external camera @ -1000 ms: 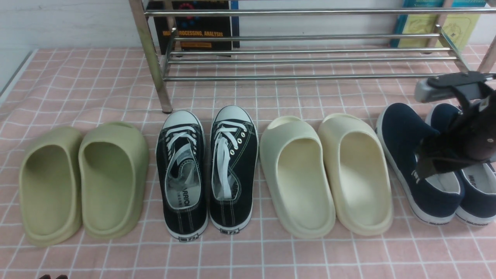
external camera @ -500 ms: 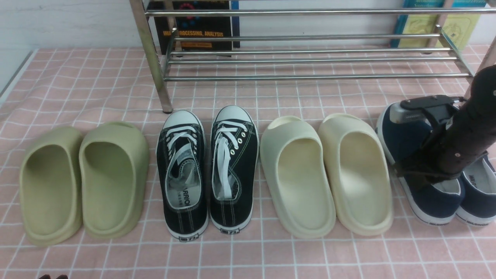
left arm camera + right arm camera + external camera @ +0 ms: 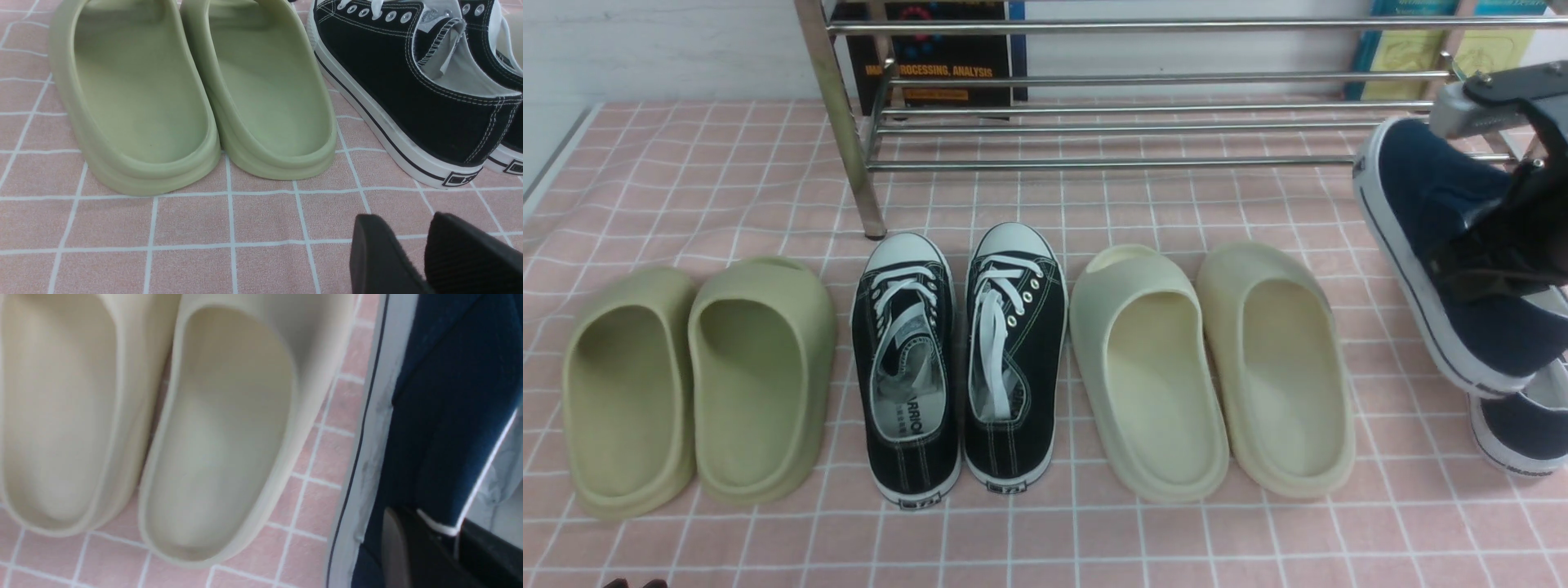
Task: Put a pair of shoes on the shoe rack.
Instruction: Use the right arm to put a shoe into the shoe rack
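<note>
My right gripper (image 3: 1474,273) is shut on the collar of one navy-blue slip-on shoe (image 3: 1421,204) and holds it off the cloth, tilted on its side with the white sole facing left, just in front of the right end of the chrome shoe rack (image 3: 1160,79). In the right wrist view the gripper (image 3: 443,535) pinches the shoe's (image 3: 429,396) navy side wall. The other navy shoe (image 3: 1523,425) stays on the cloth at the far right, partly under the held one. My left gripper (image 3: 404,222) hangs low over bare cloth, fingers close together, holding nothing.
On the pink checked cloth stand, from left to right, green slides (image 3: 694,376), black lace-up sneakers (image 3: 960,359) and cream slides (image 3: 1209,367). Books (image 3: 939,57) lean behind the rack. The rack's left leg (image 3: 845,131) stands just behind the sneakers.
My right gripper came down onto the left navy shoe, closed on it, then lifted it up and back toward the rack, tilting it. The left arm has not moved.
</note>
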### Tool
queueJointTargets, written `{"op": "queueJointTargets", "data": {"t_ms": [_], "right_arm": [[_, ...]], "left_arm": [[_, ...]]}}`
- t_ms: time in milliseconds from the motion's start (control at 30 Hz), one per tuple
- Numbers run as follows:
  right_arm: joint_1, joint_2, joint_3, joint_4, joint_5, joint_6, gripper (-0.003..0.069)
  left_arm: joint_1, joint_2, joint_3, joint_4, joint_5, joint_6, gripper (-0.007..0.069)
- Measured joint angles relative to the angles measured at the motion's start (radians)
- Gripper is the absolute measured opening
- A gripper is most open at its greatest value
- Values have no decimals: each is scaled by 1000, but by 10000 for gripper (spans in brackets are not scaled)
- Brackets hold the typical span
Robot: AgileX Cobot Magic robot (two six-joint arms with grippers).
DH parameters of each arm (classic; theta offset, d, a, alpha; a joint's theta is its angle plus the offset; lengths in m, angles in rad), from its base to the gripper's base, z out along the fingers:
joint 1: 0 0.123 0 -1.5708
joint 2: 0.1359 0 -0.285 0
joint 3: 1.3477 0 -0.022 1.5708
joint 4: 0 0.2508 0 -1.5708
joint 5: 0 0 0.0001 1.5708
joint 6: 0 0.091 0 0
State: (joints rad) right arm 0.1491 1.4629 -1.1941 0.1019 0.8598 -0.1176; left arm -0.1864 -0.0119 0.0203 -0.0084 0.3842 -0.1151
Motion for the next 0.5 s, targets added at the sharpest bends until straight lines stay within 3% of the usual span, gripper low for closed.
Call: {"op": "queueJointTargets", "data": {"t_ms": [267,500], "right_arm": [[0,88,-16,-27,-69,-59,37],[0,259,-238,-37,-96,-118,37]], "left_arm": [[0,0,0,0,0,0,227],[0,0,0,0,0,0,234]]}}
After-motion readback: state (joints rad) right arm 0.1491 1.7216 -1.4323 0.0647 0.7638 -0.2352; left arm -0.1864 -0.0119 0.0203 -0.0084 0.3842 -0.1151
